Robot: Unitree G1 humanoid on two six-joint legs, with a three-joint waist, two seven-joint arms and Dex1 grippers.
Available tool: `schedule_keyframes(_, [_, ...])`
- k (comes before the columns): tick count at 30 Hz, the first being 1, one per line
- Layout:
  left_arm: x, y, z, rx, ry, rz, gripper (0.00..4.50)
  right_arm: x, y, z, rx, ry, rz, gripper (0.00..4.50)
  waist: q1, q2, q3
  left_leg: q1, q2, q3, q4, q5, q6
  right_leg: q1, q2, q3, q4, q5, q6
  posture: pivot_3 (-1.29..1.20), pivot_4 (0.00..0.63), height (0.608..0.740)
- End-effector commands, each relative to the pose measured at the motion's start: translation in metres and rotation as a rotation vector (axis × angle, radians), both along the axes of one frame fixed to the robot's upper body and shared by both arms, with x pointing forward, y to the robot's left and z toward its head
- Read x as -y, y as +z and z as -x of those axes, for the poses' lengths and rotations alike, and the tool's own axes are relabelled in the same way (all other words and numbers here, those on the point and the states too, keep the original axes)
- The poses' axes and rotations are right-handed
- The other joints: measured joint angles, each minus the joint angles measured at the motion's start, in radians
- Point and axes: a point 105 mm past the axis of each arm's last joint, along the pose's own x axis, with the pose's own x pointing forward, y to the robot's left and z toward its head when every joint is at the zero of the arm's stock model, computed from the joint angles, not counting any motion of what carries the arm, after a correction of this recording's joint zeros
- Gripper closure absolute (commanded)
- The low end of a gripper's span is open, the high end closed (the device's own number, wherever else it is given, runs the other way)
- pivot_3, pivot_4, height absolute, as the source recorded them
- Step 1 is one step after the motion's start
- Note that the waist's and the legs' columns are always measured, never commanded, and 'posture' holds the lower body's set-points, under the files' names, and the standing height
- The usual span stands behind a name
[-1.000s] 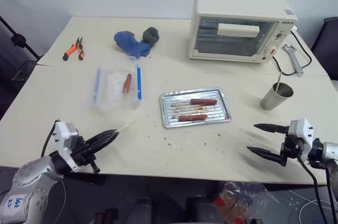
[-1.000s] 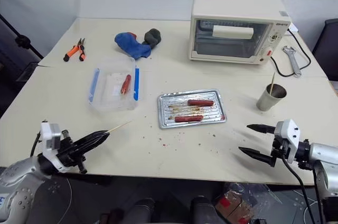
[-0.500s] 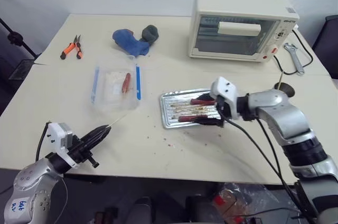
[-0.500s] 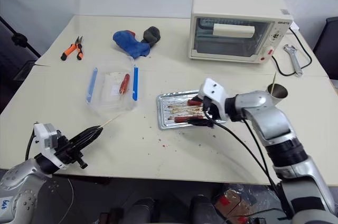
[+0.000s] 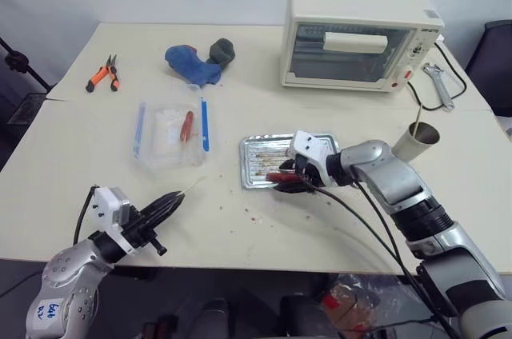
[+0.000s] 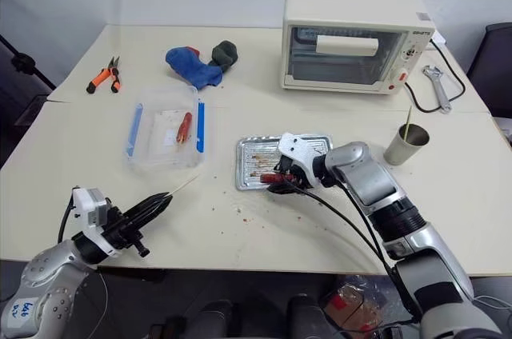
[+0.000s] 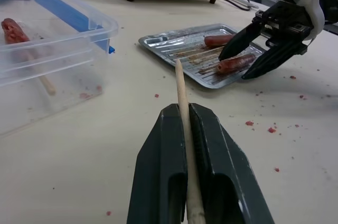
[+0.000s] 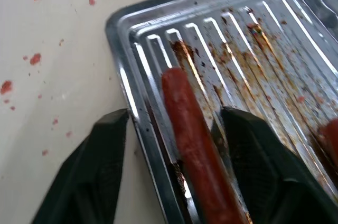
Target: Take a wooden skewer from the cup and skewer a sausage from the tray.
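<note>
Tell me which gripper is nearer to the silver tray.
Right. The right gripper is at the tray, its fingers straddling a sausage by the rim. The left gripper holds the wooden skewer over bare table, well short of the tray.

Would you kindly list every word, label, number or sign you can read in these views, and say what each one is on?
Brand mark at the top right of the toaster oven front: too small to read.
Markings beside the toaster oven's knobs: too small to read.
Handwritten blue marks on a white sticker on the left arm: not legible.
Nothing else carries text.
</note>
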Motion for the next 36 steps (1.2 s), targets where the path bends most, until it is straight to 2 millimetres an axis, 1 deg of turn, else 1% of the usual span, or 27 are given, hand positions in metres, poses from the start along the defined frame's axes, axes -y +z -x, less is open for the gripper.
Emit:
schedule_keyframes(1, [0.003, 0.007, 0.003, 0.034, -0.008, -0.009, 4.50, -0.004, 0.016, -0.001, 0.030, 0.017, -0.033, 2.30, 0.001, 0.000, 0.000, 0.000, 0.000, 0.000, 0.000, 0.000, 0.000, 0.000, 0.000, 0.000, 0.000, 0.000, 0.000, 0.00, 0.150, 0.740])
schedule_keyframes(7, [0.004, 0.006, 0.005, 0.030, -0.020, -0.019, 4.50, -0.007, 0.020, 0.004, -0.035, 0.029, -0.084, 2.30, 0.000, 0.000, 0.000, 0.000, 0.000, 0.000, 0.000, 0.000, 0.000, 0.000, 0.000, 0.000, 0.000, 0.000, 0.000, 0.00, 0.150, 0.740])
schedule_keyframes(14, [0.007, 0.005, 0.005, 0.028, -0.028, -0.018, 4.50, -0.006, 0.025, -0.006, -0.064, -0.032, -0.138, 2.30, 0.000, 0.000, 0.000, 0.000, 0.000, 0.000, 0.000, 0.000, 0.000, 0.000, 0.000, 0.000, 0.000, 0.000, 0.000, 0.00, 0.150, 0.740])
schedule_keyframes(18, [0.008, 0.005, 0.004, 0.029, -0.034, -0.019, 4.50, -0.003, 0.022, -0.008, -0.065, -0.041, -0.125, 2.30, 0.000, 0.000, 0.000, 0.000, 0.000, 0.000, 0.000, 0.000, 0.000, 0.000, 0.000, 0.000, -0.001, 0.000, 0.000, 0.00, 0.150, 0.740])
schedule_keyframes(26, [0.008, 0.005, 0.004, 0.033, -0.036, -0.022, 4.50, 0.000, 0.011, -0.002, -0.077, -0.008, -0.066, 2.30, 0.000, 0.000, 0.000, 0.000, 0.000, 0.000, 0.000, 0.000, 0.000, 0.000, 0.000, 0.000, -0.001, 0.000, 0.000, 0.00, 0.150, 0.740])
schedule_keyframes(31, [0.008, 0.005, 0.003, 0.035, -0.038, -0.023, 4.50, 0.001, 0.009, -0.002, -0.083, -0.009, -0.062, 2.30, 0.000, 0.000, 0.000, 0.000, 0.000, 0.000, 0.000, 0.000, 0.000, 0.000, 0.000, 0.000, -0.001, 0.000, 0.000, 0.00, 0.150, 0.740])
schedule_keyframes(34, [0.008, 0.006, 0.003, 0.036, -0.040, -0.022, 4.50, 0.001, 0.007, 0.000, -0.094, -0.005, -0.062, 2.86, 0.000, 0.000, 0.000, 0.000, 0.000, 0.000, 0.000, 0.000, 0.000, 0.000, 0.000, 0.000, -0.001, 0.000, 0.000, 0.00, 0.150, 0.740])
schedule_keyframes(36, [0.008, 0.006, 0.003, 0.037, -0.041, -0.022, 4.50, 0.000, 0.008, 0.000, -0.096, 0.000, -0.074, 3.48, 0.000, 0.000, 0.000, 0.000, 0.000, 0.000, 0.000, 0.000, 0.000, 0.000, 0.000, 0.000, -0.001, 0.000, 0.000, 0.00, 0.150, 0.740])
